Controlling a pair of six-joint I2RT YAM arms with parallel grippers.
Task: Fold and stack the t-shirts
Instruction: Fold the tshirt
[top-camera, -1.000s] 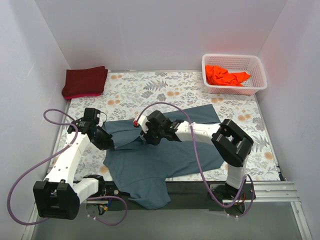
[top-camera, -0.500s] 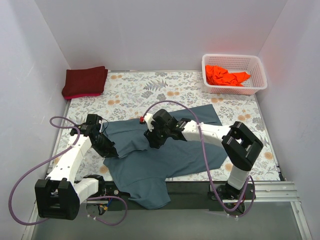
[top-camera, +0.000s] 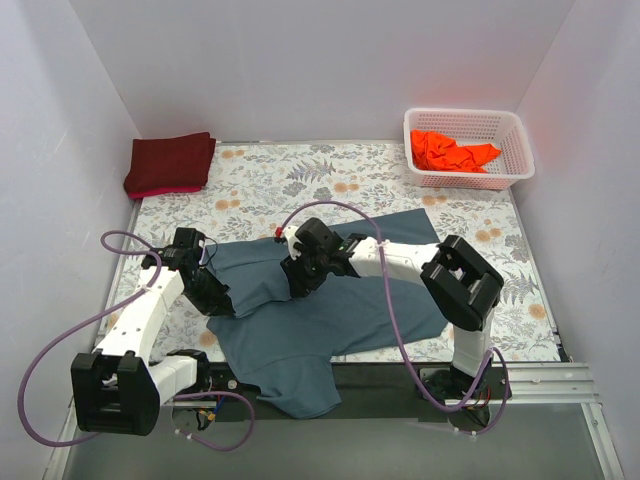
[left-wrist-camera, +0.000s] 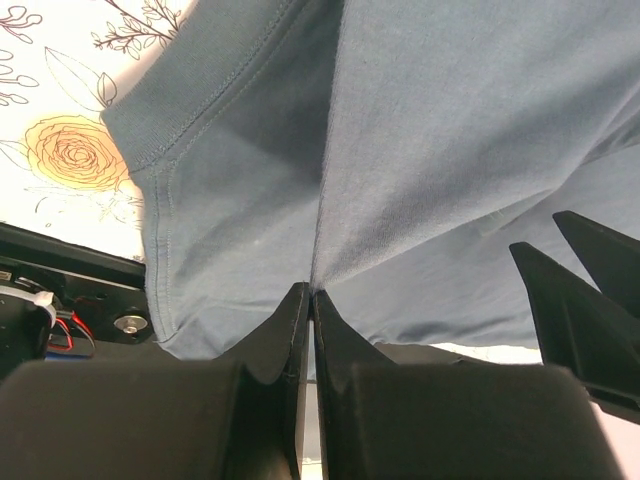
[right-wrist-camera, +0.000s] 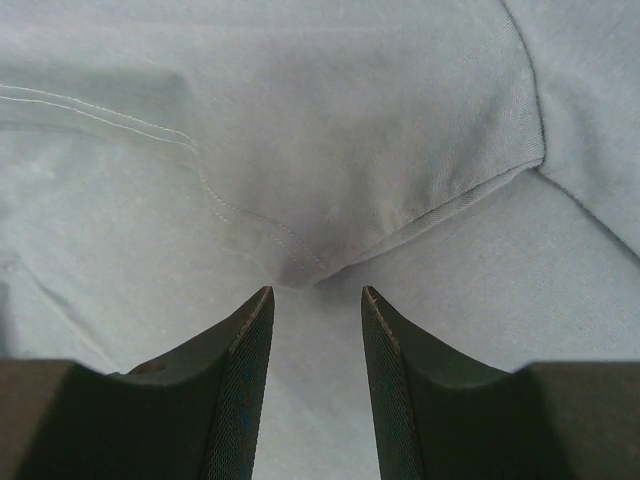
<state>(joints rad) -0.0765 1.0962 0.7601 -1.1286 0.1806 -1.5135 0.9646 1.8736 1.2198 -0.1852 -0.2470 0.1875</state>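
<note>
You look at a worktop (top-camera: 300, 180) under a floral cover, cream with grey leaves and orange blooms. Plain white walls close it in: a far wall (top-camera: 320, 70), a left wall (top-camera: 50, 200) and a right wall (top-camera: 590, 200). A metal rail (top-camera: 560, 385) runs along the near right edge. The light is soft and even.

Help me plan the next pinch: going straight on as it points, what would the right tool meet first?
The blue-grey shirt: its seamed fold lies just ahead of the right tool, whose jaws stand apart. How near is unclear.
</note>
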